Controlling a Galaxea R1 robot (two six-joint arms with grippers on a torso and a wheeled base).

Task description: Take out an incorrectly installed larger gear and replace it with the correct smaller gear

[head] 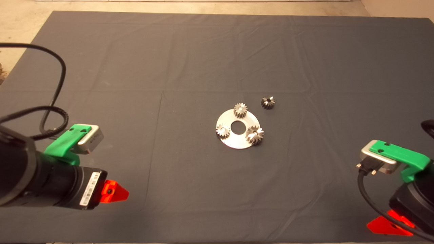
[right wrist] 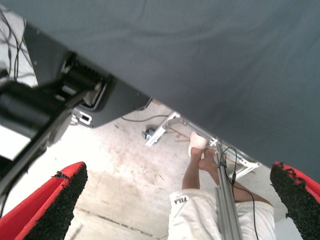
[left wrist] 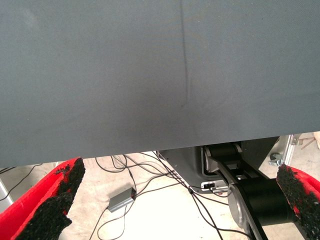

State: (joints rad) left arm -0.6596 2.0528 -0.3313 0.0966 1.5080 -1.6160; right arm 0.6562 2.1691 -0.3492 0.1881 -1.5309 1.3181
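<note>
I see my left gripper and right gripper parked low at the mat's near corners, fingers spread.

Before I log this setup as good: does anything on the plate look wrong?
Yes. The wide flared steel gear on the round silver plate overhangs its rim and dwarfs the two small silver gears.

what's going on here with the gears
Nothing is being handled yet. Both arms wait at the mat's near corners, the left gripper and right gripper with fingers open. The larger gear sits on the round plate beside two small silver gears. The smaller gear lies on the mat next to the plate.
</note>
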